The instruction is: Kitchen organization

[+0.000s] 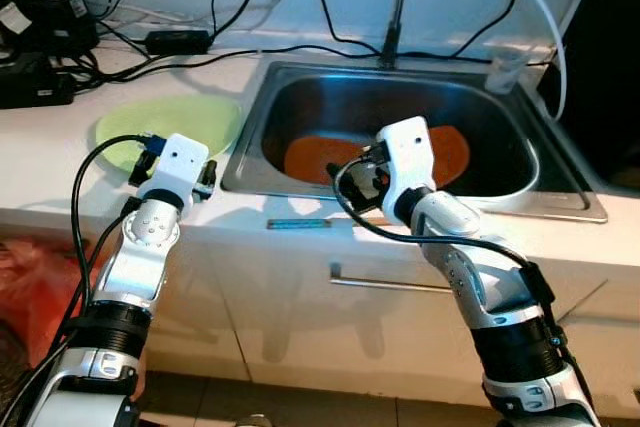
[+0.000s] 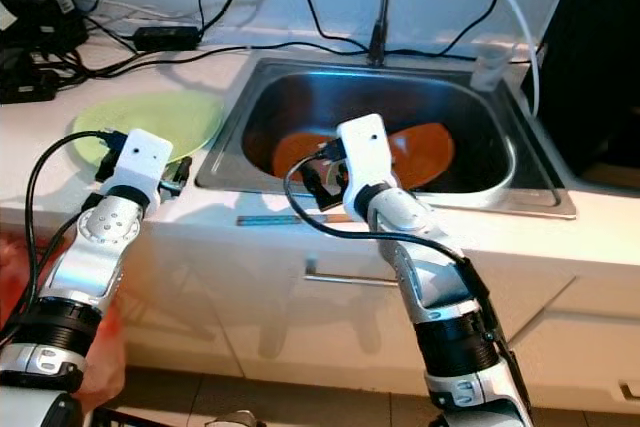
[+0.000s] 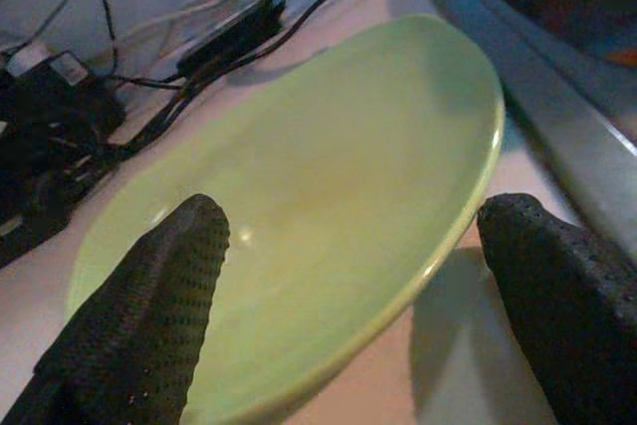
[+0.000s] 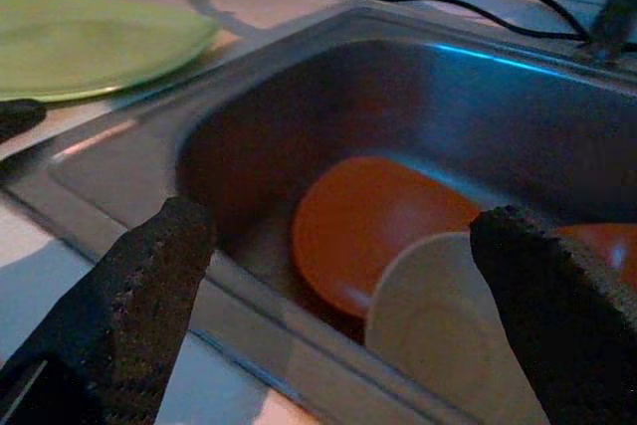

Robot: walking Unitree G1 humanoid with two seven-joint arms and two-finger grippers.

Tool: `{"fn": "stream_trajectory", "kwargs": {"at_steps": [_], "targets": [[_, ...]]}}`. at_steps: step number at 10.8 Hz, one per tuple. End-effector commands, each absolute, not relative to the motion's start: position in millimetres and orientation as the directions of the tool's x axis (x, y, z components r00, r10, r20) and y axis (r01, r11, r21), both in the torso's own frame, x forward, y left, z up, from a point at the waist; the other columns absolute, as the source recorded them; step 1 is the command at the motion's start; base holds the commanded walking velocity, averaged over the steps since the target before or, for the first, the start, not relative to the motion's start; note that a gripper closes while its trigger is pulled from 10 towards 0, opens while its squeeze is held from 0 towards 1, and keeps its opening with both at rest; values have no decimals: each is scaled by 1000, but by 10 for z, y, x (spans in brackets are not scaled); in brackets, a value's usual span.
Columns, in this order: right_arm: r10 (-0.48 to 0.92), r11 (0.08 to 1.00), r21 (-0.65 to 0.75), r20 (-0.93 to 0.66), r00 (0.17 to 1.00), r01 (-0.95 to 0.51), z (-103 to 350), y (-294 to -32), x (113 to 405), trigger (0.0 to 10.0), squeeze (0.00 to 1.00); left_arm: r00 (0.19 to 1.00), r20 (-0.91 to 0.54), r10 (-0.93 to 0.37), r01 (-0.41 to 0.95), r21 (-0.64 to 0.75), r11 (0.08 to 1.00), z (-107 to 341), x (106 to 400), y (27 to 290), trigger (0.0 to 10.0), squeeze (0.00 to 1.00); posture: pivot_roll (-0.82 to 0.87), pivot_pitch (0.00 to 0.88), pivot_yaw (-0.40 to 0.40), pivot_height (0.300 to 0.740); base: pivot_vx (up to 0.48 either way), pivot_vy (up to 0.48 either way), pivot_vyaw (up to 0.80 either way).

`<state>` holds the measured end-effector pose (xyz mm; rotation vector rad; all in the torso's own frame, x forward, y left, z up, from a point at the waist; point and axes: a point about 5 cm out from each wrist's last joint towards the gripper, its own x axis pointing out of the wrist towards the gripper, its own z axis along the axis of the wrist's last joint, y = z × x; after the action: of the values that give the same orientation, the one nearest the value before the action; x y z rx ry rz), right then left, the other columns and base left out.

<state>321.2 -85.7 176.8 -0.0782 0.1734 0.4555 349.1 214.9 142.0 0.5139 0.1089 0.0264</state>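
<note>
left wrist view has the left gripper (image 3: 348, 316) low over the near rim of the green plate (image 3: 328, 206) on the table (image 1: 60, 172), fingers (image 3: 149, 316) spread wide. it looks stiff, glossy, likely slippery and breakable; the raised edge is the place to pinch. farther on, the right gripper (image 4: 338, 316), fingers apart, faces the orange plate (image 4: 373, 221) in the sink (image 1: 400, 77).

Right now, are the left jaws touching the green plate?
Apart. Left wrist view: the left gripper hangs open over the plate, shadow showing beneath.
</note>
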Motion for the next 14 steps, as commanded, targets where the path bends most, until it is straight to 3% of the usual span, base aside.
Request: {"fn": "stream_trajectory", "kwargs": {"at_steps": [1,5,14], "targets": [[430,897,-38,-155,890,-440,1847,-862,3220,10000,0,997,-69,39,0,487,874,1534,3538,2115,10000,0,94,0,27,740,0,0,0],[422,900,-43,-161,892,-433,1827,-883,3215,10000,0,995,-86,59,-2,547,837,1507,3540,2113,10000,0,88,0,25,740,0,0,0],[448,885,-40,-201,871,-464,1756,-883,3102,10000,0,982,-89,165,-74,625,778,1411,3398,2383,10000,0,96,13,-22,740,0,0,0]]}}
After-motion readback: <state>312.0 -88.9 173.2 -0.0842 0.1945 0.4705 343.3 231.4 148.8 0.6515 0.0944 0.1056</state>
